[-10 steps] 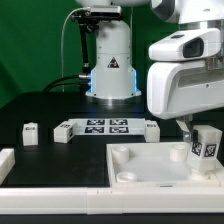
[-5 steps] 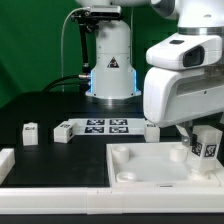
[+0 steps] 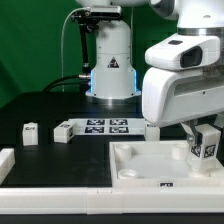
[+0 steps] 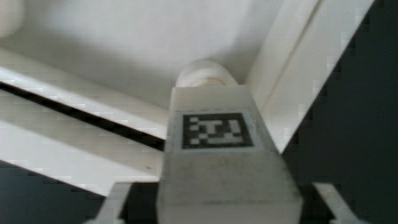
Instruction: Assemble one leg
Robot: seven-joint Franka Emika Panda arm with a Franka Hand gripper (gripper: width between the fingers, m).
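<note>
Well, rimmed white square panel (image 3: 130,182), desk's front edge: your stubby white plastic leg (image 3: 206,148) at its corner.
Gripper (image 3: 204,138): clamped on leg.

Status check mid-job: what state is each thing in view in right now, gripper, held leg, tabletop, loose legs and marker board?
gripper: shut on the leg.
leg: held roughly upright over the tabletop's corner on the exterior view's right; whether it is seated cannot be told.
tabletop: lying flat, rim up.
first loose leg: resting on the table, ungripped.
second loose leg: resting beside the marker board, ungripped.
marker board: flat on the table.
</note>
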